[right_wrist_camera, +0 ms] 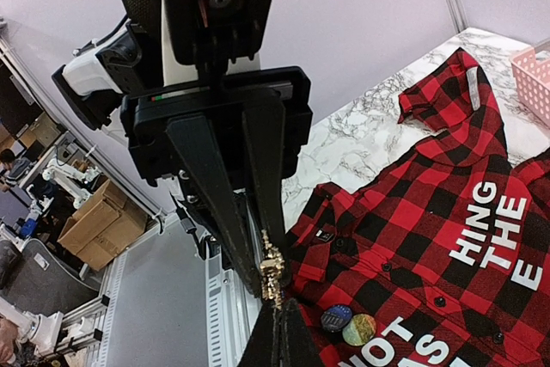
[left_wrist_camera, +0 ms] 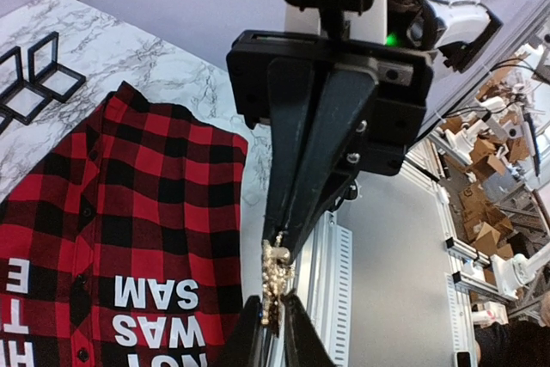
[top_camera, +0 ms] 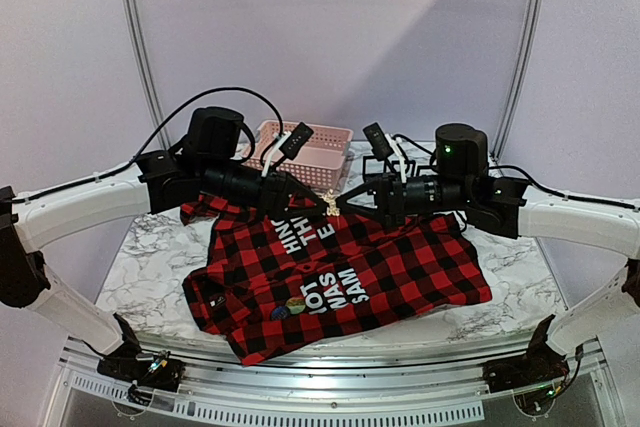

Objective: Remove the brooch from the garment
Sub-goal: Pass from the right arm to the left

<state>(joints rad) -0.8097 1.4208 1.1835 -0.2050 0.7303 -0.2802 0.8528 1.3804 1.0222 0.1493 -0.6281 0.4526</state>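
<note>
Right gripper clamped and left closing on the knobbly gold, pearly brooch [left_wrist_camera: 275, 274], held over the garment
left gripper [left_wrist_camera: 273, 324] and right gripper [right_wrist_camera: 277, 328] meet tip to tip; soft red-black plaid flannel garment [top_camera: 400, 267] lies spread on the marble table [top_camera: 150, 247], pink slatted basket [top_camera: 325, 135] behind, contents hard to see.

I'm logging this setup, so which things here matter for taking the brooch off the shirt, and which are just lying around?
In the job: red-and-black plaid flannel shirt; small gold-coloured metal brooch; left end effector and right end effector, the right closed on it, the left still closing.
Lying about: pink plastic slatted basket; black wire frames; two round badges on the shirt.
</note>
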